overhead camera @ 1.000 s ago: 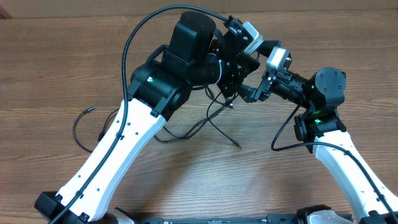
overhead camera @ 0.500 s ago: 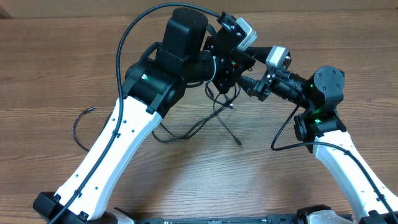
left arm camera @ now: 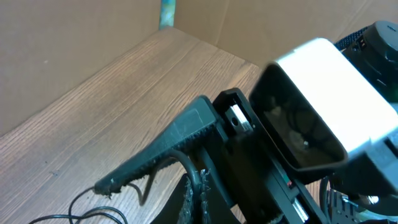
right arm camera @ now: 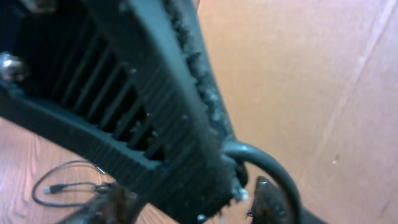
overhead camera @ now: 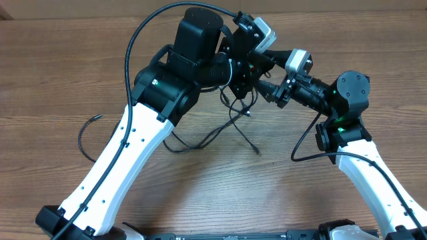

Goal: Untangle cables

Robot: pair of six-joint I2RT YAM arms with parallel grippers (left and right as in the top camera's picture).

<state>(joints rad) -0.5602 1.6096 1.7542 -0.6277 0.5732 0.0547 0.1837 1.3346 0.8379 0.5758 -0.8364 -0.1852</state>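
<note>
The thin black cables (overhead camera: 235, 123) hang in a tangle from the two grippers down to the wood table, with one plug end (overhead camera: 257, 153) resting on it. My left gripper (overhead camera: 239, 85) is shut on a cable strand (left arm camera: 194, 177) that arcs up out of its jaws (left arm camera: 198, 202). My right gripper (overhead camera: 265, 92) sits right against the left one. One of its fingers (left arm camera: 155, 152) reaches past the left jaws with a thin strand hanging under it. In the blurred right wrist view its fingertips (right arm camera: 189, 202) stand apart around the left gripper's finger, beside a cable loop (right arm camera: 273, 163).
A separate thin black cable (overhead camera: 85, 135) curves on the table at the far left. More cable loops lie on the table in the right wrist view (right arm camera: 62, 183). A cardboard wall (left arm camera: 93, 37) borders the far side. Thick arm cables (overhead camera: 143, 40) arch over the left arm.
Over the last second my left arm shifted up and left and my right gripper closed in on it, lifting the tangle. In the last half second almost nothing moved.
</note>
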